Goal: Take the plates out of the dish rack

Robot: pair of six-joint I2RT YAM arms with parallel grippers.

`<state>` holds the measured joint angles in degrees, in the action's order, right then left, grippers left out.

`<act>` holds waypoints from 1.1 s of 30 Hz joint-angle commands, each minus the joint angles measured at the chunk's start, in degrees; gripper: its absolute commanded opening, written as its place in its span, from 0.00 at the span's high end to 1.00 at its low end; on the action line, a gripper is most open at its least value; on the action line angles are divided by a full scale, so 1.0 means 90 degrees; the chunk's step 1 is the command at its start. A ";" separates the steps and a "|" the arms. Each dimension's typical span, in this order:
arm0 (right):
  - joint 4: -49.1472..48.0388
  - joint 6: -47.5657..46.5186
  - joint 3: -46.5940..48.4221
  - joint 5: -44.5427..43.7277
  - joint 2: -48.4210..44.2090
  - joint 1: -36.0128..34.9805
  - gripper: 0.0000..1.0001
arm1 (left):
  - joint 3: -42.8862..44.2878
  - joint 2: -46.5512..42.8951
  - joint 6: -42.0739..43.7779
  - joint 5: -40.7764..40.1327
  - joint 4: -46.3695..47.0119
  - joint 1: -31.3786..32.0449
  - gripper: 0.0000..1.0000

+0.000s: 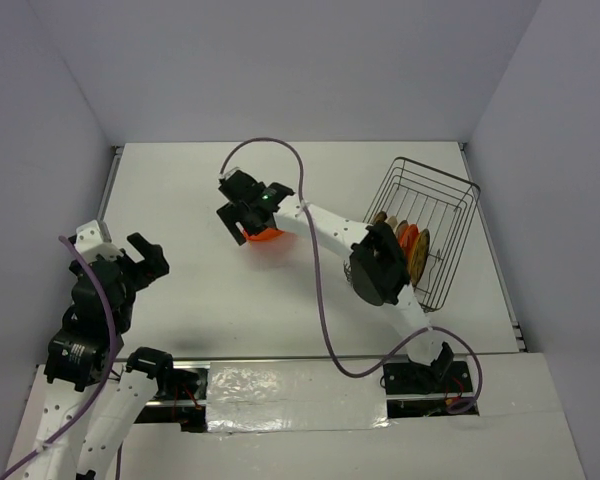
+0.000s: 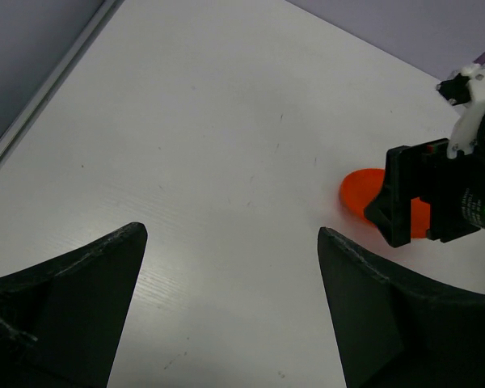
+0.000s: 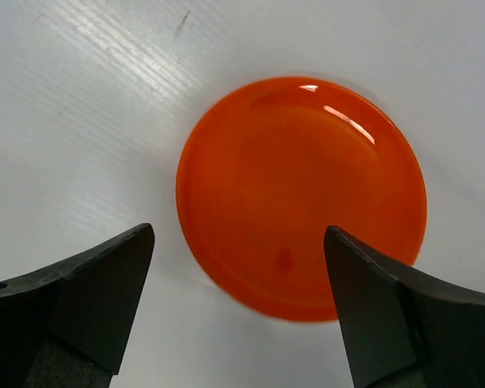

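Note:
A bright orange plate (image 3: 301,194) lies flat on the white table; it also shows in the top view (image 1: 266,236) and in the left wrist view (image 2: 362,194). My right gripper (image 3: 238,267) hovers open just above it, touching nothing; in the top view this gripper (image 1: 242,218) is at the table's middle. The dark wire dish rack (image 1: 448,205) stands at the right with several plates on edge: an orange one (image 1: 408,240), a dark brown patterned one (image 1: 418,257) and others partly hidden by the right arm. My left gripper (image 1: 145,258) is open and empty at the left.
The right arm's elbow (image 1: 378,265) lies across the rack's near left side. A purple cable (image 1: 310,250) loops over the table's middle. Grey walls close in the table on three sides.

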<state>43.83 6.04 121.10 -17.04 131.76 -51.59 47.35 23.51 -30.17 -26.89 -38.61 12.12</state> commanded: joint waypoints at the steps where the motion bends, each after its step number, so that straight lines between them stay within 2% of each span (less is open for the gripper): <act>1: -0.0602 0.0558 -0.0522 0.0506 -0.1464 0.0107 0.06 | 0.0158 -0.0073 0.0081 0.0097 0.0227 -0.0038 0.01; 3: -0.0681 0.0918 -0.0953 0.0749 -0.2333 0.0398 0.06 | 0.0149 -0.0102 0.0081 0.0117 0.0237 -0.0028 0.00; 6: -0.1079 0.1600 -0.2552 0.0334 -0.3943 0.1041 0.09 | 0.0139 -0.0112 0.0100 0.0146 0.0237 -0.0028 0.01; 7: -0.1197 0.1797 -0.3591 0.0186 -0.4411 0.1287 0.16 | 0.0129 -0.0083 0.0110 0.0176 0.0257 -0.0028 0.00; 8: -0.1344 0.1983 -0.4114 0.0116 -0.5267 0.1541 0.19 | 0.0120 -0.0083 0.0120 0.0273 0.0295 -0.0019 0.00; 9: -0.1432 0.2246 -0.4574 0.0164 -0.5662 0.2104 0.21 | 0.0110 -0.0054 0.0149 0.0312 0.0315 -0.0019 0.01; 10: -0.1520 0.2287 -0.5468 0.0194 -0.6062 0.2371 0.26 | 0.0110 0.0014 0.0169 0.0351 0.0325 -0.0009 0.00; 12: -0.1589 0.2355 -0.6157 0.0126 -0.6991 0.2908 0.29 | 0.0110 0.0093 0.0217 0.0459 0.0354 0.0001 0.00; 13: -0.1570 0.2356 -0.6663 0.0154 -0.7255 0.3403 0.35 | 0.0100 0.0190 0.0228 0.0507 0.0374 0.0020 0.00; 14: -0.1589 0.2317 -0.6900 0.0203 -0.7635 0.3602 0.37 | 0.0100 0.0239 0.0237 0.0624 0.0384 0.0021 0.01; 16: -0.1599 0.2229 -0.7341 0.0427 -0.7959 0.4186 0.40 | 0.0100 0.0386 0.0276 0.0693 0.0413 0.0030 0.01; 18: -0.1628 0.2171 -0.7517 0.0506 -0.8048 0.4452 0.42 | 0.0100 0.0493 0.0315 0.0771 0.0423 0.0030 0.00; 19: -0.1619 0.2161 -0.7634 0.0516 -0.8078 0.4589 0.45 | 0.0100 0.0532 0.0316 0.0791 0.0423 0.0030 0.01; 23: -0.1725 0.2170 -0.7849 0.0496 -0.8127 0.4872 0.54 | 0.0100 0.0581 0.0345 0.0859 0.0433 0.0050 0.00; 33: -0.1795 0.2102 -0.8231 0.0594 -0.8351 0.5244 0.59 | 0.0090 0.0591 0.0354 0.0869 0.0442 0.0157 0.01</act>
<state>29.39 25.23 47.83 -11.53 58.98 -5.23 47.35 28.77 -28.42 -19.77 -37.28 13.28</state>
